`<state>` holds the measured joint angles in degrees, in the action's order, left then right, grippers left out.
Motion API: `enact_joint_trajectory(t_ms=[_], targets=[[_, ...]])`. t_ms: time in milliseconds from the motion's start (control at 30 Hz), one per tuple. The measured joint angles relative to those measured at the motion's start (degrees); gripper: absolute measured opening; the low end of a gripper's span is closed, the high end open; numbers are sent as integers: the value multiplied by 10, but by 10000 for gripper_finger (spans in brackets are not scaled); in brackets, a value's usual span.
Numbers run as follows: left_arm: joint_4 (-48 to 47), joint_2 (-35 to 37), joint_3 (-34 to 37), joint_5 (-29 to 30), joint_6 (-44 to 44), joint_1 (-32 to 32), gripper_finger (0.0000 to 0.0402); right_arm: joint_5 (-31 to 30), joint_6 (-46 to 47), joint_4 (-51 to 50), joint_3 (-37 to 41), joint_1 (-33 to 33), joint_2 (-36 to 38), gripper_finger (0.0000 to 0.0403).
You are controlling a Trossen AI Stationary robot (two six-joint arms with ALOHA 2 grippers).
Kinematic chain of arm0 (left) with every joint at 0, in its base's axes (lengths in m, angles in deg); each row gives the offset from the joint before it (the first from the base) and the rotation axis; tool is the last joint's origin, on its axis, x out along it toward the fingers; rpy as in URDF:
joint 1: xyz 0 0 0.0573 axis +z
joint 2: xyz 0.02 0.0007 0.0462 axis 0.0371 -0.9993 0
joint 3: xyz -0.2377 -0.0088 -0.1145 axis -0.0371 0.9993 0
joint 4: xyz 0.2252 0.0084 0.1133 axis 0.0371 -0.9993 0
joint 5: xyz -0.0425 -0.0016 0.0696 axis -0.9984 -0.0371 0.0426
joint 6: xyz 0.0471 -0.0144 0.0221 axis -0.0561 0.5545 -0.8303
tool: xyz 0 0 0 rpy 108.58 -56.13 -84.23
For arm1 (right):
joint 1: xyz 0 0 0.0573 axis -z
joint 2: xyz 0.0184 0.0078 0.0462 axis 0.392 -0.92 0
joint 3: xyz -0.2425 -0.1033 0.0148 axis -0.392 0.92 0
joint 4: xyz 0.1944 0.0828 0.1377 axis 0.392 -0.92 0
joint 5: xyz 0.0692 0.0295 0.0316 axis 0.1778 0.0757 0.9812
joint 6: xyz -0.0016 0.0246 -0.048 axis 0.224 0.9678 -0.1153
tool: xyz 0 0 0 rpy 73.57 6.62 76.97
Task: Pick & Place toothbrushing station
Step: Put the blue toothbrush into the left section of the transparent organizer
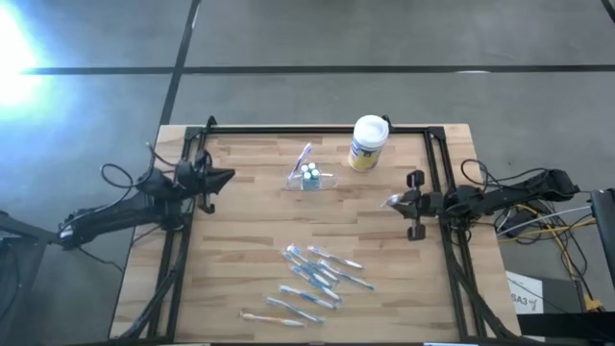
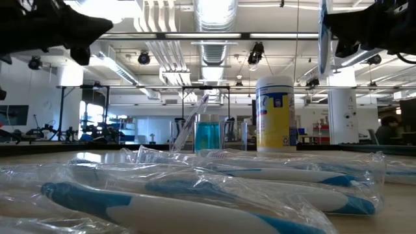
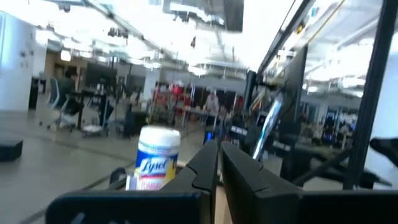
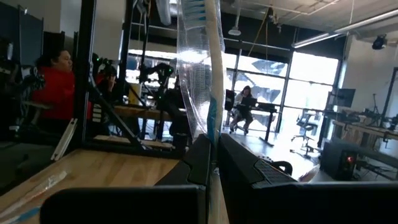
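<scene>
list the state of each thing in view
toothbrushing station: upright on table, one toothbrush in it
white canister: upright, lid on
wrapped toothbrushes: lying loose on table
right gripper: shut on wrapped toothbrush
left gripper: shut, empty

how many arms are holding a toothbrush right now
1. The right claw is shut on a wrapped toothbrush, raised at the table's right side. The left claw, at the left edge, is shut and holds nothing. More wrapped toothbrushes lie on the table.
</scene>
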<state>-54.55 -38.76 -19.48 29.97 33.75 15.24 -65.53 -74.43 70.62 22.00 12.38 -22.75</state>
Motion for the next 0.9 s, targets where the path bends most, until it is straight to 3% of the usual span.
enact_joint_trajectory(t_ms=[267,367,533,667,900], targets=[[28,-205,-98,0,-34,-7,41,0,0,19,0,0,0,13],[45,-290,-150,-14,-40,-8,74,0,4,21,0,0,0,13],[108,-426,-231,-86,-120,-26,147,0,4,21,0,0,0,13],[139,-516,-322,-91,-154,-35,198,0,4,22,0,0,0,13],[136,-670,-468,-121,-150,-40,229,-1,-2,23,0,0,0,13]])
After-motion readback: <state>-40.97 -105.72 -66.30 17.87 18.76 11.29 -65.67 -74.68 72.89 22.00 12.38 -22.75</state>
